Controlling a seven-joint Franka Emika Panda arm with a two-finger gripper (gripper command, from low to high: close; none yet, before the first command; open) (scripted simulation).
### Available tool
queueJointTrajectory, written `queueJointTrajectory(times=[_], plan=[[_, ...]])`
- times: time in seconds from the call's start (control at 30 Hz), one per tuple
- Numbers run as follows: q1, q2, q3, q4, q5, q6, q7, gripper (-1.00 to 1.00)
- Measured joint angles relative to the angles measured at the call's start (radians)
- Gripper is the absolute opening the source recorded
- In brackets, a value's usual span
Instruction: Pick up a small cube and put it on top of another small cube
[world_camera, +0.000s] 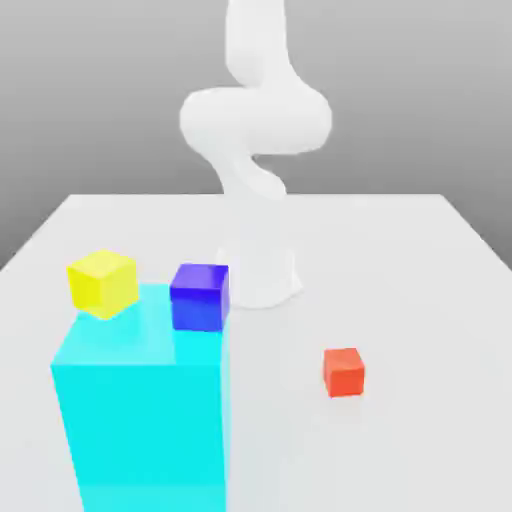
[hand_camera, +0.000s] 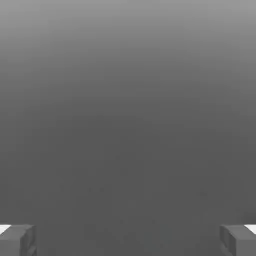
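Observation:
A small red-orange cube (world_camera: 343, 372) rests on the white table (world_camera: 420, 300) toward the exterior view's right. A blue cube (world_camera: 200, 296) and a yellow cube (world_camera: 102, 283) stand on top of a big cyan block (world_camera: 145, 410) at the exterior view's left. The white arm (world_camera: 255, 130) rises behind them at the table's far middle, its upper part leaving the picture. In the hand view my gripper (hand_camera: 128, 240) faces a plain grey backdrop, its two grey fingertips (hand_camera: 18, 239) far apart with nothing between them, so it is open.
The tall cyan block stands at the table's near edge on the exterior view's left and is the main obstacle. The arm's white base (world_camera: 258, 275) sits just behind the blue cube.

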Motion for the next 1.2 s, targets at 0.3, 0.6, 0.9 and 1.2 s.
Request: queueJointTrajectory(times=[0.3,0.6,0.9,1.2], plan=[[0.087,0.251,0.098,-0.296,0.074,0.23,0.074,0.0],[0.175,0.624,0.24,-0.608,0.085,0.547,0.217,0.0],[0.394,0.956,-0.012,-0.587,-0.109,0.815,0.37,-1.0],[0.353,0.875,0.037,-0.601,-0.081,0.75,0.348,-1.0]])
